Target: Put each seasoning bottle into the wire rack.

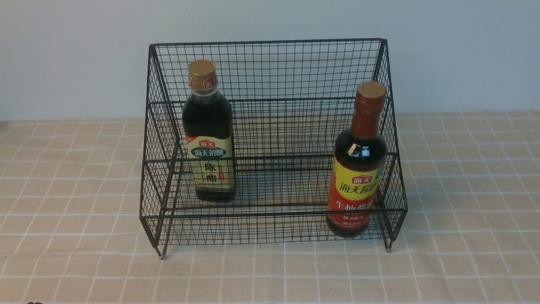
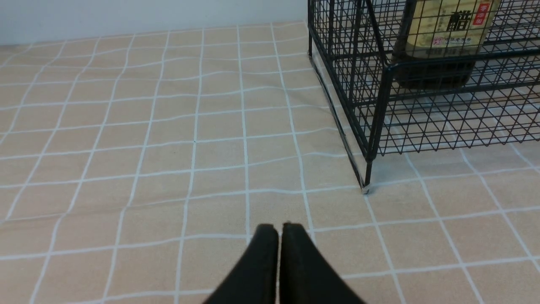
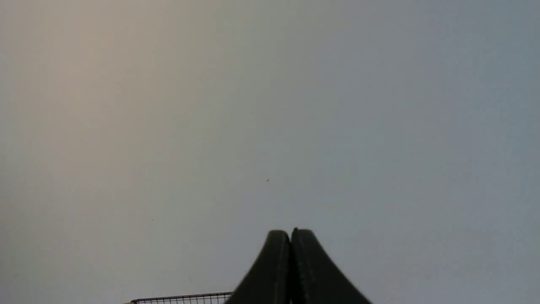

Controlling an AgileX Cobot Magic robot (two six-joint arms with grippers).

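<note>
Both seasoning bottles stand upright inside the black wire rack (image 1: 270, 42). The squarish gold-capped bottle (image 1: 209, 139) is on the left of the rack. Its base and beige label show in the left wrist view (image 2: 438, 38). The round red-capped bottle (image 1: 358, 169) stands in the front right corner. My left gripper (image 2: 278, 228) is shut and empty, held well above the cloth, out in front and to the left of the rack. My right gripper (image 3: 290, 232) is shut and empty, raised and facing the wall, with only the rack's top rim (image 3: 181, 299) below it. Neither gripper shows in the front view.
A beige tablecloth (image 1: 76, 190) with a white grid covers the table. A plain pale wall (image 1: 464, 50) stands close behind the rack. The rack rests on small feet (image 1: 161, 255).
</note>
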